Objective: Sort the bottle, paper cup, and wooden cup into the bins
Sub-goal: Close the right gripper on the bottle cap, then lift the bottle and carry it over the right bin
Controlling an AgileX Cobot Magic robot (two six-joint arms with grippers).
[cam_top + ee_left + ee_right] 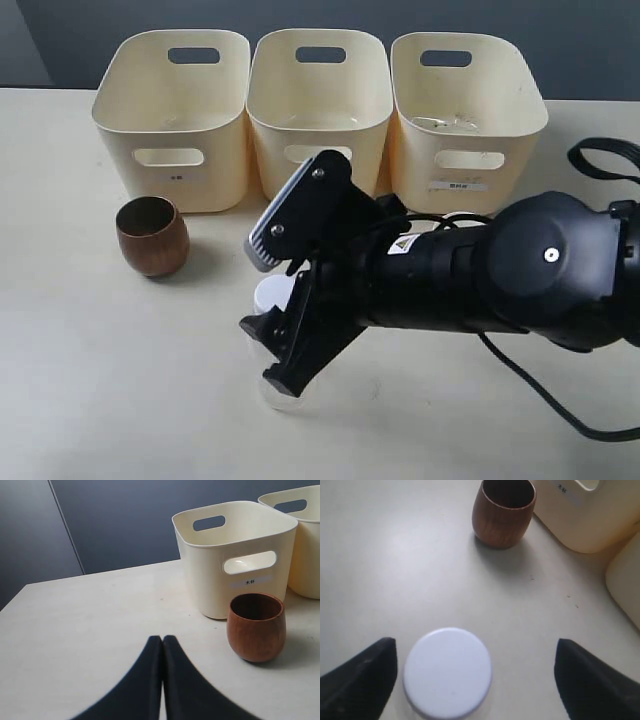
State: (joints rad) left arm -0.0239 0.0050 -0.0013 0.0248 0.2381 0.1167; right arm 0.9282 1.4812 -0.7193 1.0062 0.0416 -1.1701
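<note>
While spread wide, right end effector (475,680) astride, apparently, the bottle's (447,672) smooth round white cap.

There are three cream-yellow bins (180,120) in a row. In front of the bins stand one brown wooden cup (152,236) and one clear bottle (272,297) with a white cap. One robot arm shows in the exterior view.

Exterior: high, front-on, angled down over bench (80,400) toward bins (318,100) at 12 o'clock. Left wrist: low, near-level. Right wrist: close, steeply downward. Wooden cup (152,236) shared by all three.
</note>
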